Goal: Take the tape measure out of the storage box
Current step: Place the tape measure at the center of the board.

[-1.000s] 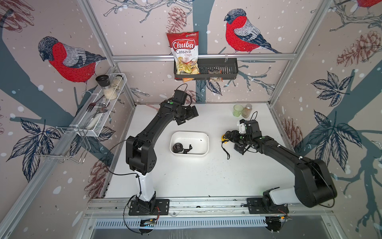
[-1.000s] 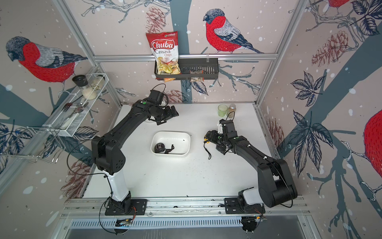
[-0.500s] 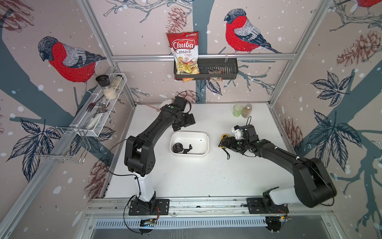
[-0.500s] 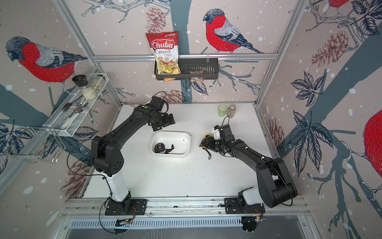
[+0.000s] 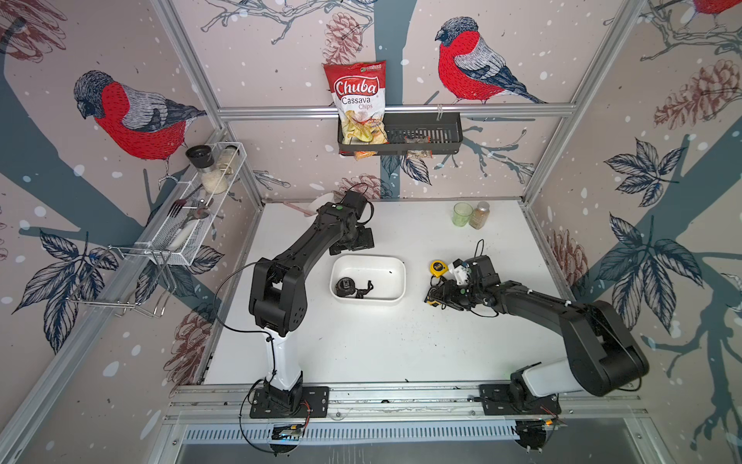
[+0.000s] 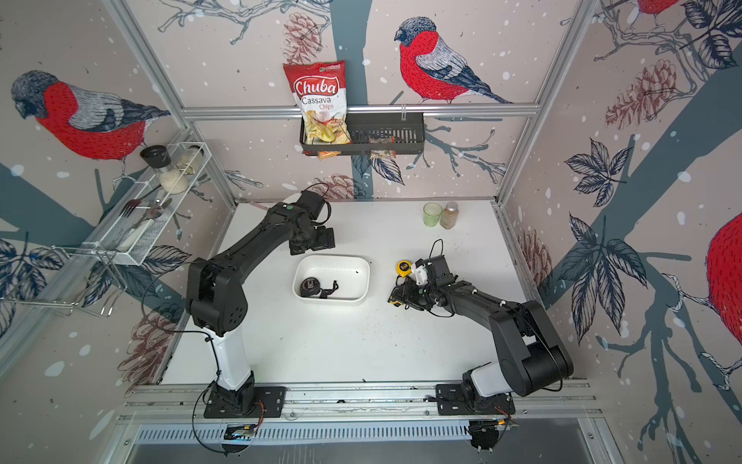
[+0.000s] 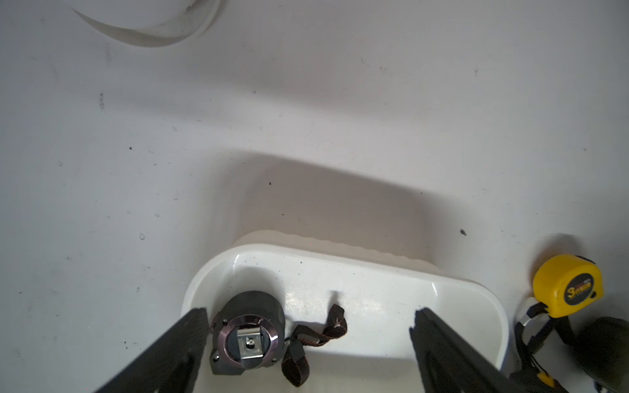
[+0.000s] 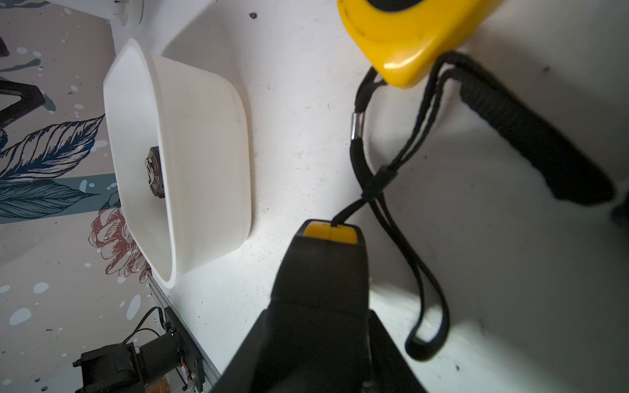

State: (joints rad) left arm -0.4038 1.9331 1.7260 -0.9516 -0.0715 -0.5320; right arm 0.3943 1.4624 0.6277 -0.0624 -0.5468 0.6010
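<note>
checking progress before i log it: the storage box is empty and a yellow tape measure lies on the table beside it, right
Not quite. The storage box is not empty: the left wrist view shows a dark tape measure lying inside it with its strap. The rest holds: a yellow tape measure lies on the table beside the box.

White storage box (image 6: 355, 280), dark tape measure (image 6: 310, 287) inside — yellow tape measure (image 6: 403, 268) outside

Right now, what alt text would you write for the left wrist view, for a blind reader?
The open left gripper hangs over the white storage box, which holds a dark tape measure with a strap. A yellow tape measure sits on the white table just outside the box.
</note>
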